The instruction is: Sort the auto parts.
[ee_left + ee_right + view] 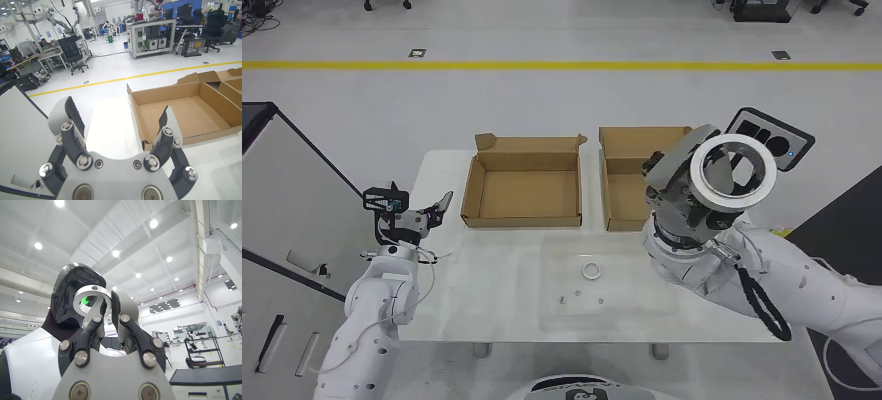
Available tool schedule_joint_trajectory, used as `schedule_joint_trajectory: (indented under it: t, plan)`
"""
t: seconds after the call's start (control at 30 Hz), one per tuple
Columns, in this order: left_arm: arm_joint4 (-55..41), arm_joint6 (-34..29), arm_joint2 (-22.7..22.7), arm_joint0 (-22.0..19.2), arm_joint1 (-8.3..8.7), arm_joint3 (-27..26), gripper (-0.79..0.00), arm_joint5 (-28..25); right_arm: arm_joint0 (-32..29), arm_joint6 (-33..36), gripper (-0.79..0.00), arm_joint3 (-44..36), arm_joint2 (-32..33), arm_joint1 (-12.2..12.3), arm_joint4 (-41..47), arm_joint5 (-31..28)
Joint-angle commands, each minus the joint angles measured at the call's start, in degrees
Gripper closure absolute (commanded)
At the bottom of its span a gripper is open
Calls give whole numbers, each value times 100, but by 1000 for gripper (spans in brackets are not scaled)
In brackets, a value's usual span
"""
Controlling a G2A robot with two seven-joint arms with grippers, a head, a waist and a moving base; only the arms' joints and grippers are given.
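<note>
The right gripper (107,302) holds a metal ring collar (88,289) raised high over the right side of the table (502,290), close under the top camera. Its jaws are narrow. One finger passes through the bore and the other presses the outer face, so only a short stretch of the ring's wall is pinched. The main risk is slip: smooth metal clamped at one spot may pivot or slide between the pads on the way down. A fall from this height could bounce the ring out of a box, or scatter the smaller ring (592,270) and the tiny loose parts (577,294) lying near the middle of the table. A second risk is snagging: if the jaws open only slightly, the collar may hang on the inner finger instead of dropping. A third risk is mis-sorting. The left cardboard box (522,220) and the right cardboard box (627,195) stand just beside each other, the visible floor of each is bare, and nothing marks which box takes which part. The left gripper (117,103) sits at the table's left edge, jaws wide and holding nothing, well apart from the right arm. Collision looks unlikely unless both arms go to the centre together. The loose parts are too small to identify.
</note>
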Motion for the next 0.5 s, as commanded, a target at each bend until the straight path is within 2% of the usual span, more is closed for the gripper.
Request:
schedule_joint_trajectory:
  t: [0.0, 0.13, 0.33, 0.47]
  plan:
    - [0, 0, 0, 0, 0, 0, -785, 0, -104, 187, 0, 69, 126, -23, 13, 0]
    - [0, 0, 0, 0, 0, 0, -785, 0, -274, 878, 0, 506, 436, 21, -156, 107]
    - [0, 0, 0, 0, 0, 0, -785, 0, -587, 1683, 0, 412, 857, 89, -146, 724]
    - [0, 0, 0, 0, 0, 0, -785, 0, -827, 1960, 0, 298, 1096, 102, -6, 782]
